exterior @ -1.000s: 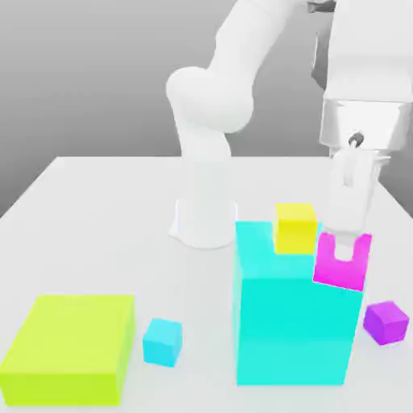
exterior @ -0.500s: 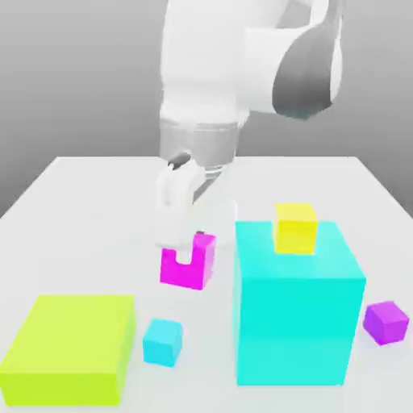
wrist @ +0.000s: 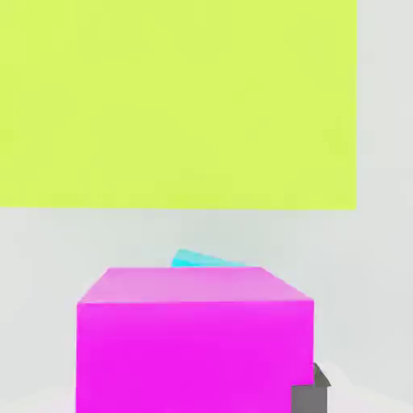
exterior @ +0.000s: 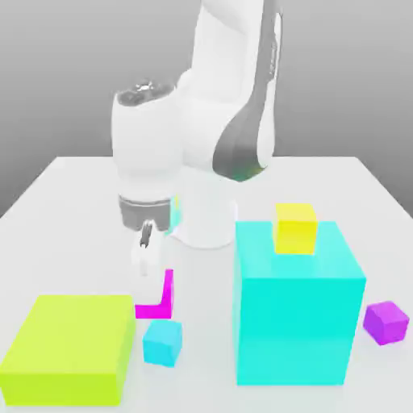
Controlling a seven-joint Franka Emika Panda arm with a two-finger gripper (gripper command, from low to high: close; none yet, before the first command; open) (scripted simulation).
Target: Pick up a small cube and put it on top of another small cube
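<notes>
Magenta cube (exterior: 159,300) is pinched tight in the tool (exterior: 150,278), hanging in the air right above the small cyan cube (exterior: 162,342), not touching it. That small cyan one sits on the bench (exterior: 73,202) between the lime block (exterior: 68,347) and the big cyan block (exterior: 297,310), just beside the lime one.
</notes>
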